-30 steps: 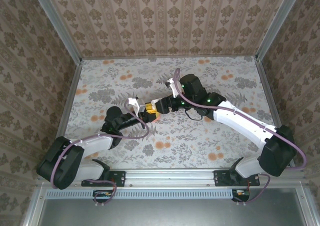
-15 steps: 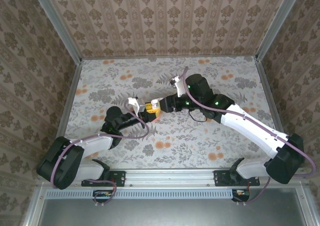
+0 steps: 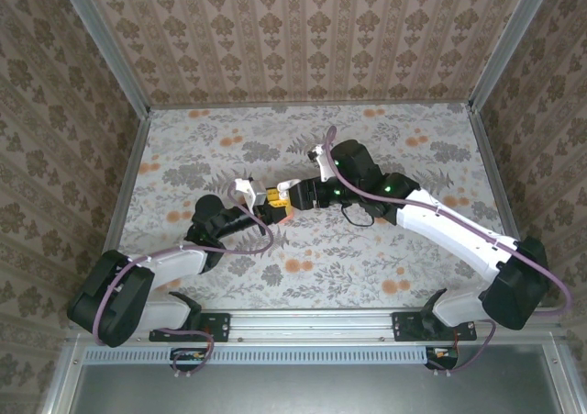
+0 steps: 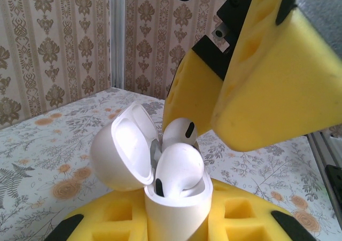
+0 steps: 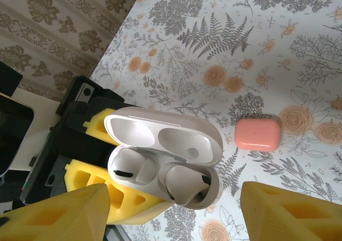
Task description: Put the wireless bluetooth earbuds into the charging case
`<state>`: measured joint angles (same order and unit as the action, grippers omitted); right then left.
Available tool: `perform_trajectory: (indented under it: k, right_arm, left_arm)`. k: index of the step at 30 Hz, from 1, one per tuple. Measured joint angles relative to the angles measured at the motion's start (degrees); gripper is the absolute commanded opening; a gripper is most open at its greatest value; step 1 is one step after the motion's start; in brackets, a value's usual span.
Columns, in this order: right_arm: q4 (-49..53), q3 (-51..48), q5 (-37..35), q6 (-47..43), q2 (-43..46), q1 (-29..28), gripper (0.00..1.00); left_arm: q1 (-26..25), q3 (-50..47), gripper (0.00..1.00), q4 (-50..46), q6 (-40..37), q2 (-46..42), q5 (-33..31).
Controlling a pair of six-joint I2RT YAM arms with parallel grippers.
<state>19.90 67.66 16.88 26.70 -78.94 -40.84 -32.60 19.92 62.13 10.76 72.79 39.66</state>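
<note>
Right end effector [image 3: 290, 197] hangs close above the open case [image 4: 179, 209].

White charging case [image 5: 160, 145], white earbud [image 5: 187, 185] — yellow foam pads [image 5: 288, 214] on the right gripper [image 5: 173, 209], and just beyond them a coral-pink case [image 5: 257, 134] on grey-fern, orange-blossom tablecloth [image 5: 224, 38].

Bright, soft, even light fills every view, casting only faint shadows on the counter [image 3: 385, 249], while the white case [image 4: 179, 203] shines with mild glare and the closest yellow pads [image 4: 267, 91] look slightly blurred.
</note>
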Motion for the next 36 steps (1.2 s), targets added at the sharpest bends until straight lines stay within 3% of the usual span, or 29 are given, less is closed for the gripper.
perform_trajectory:
  k: [19,24,36]
  right_arm:
    - [-0.6,0.3,-0.9,0.5,-1.9,0.0,0.69]
    - [-2.2,-1.0,-0.3,0.0,1.0,0.6,0.7]
    - [-8.1,-8.1,8.9,-1.7,8.7,9.8,0.71]
  left_arm:
    - [0.0,0.0,0.12,-0.4,0.0,0.0,-0.7]
    - [-0.1,0.0,0.12,-0.4,0.0,0.0,-0.6]
    - [-0.4,0.1,0.12,0.9,2.2,0.7,0.7]
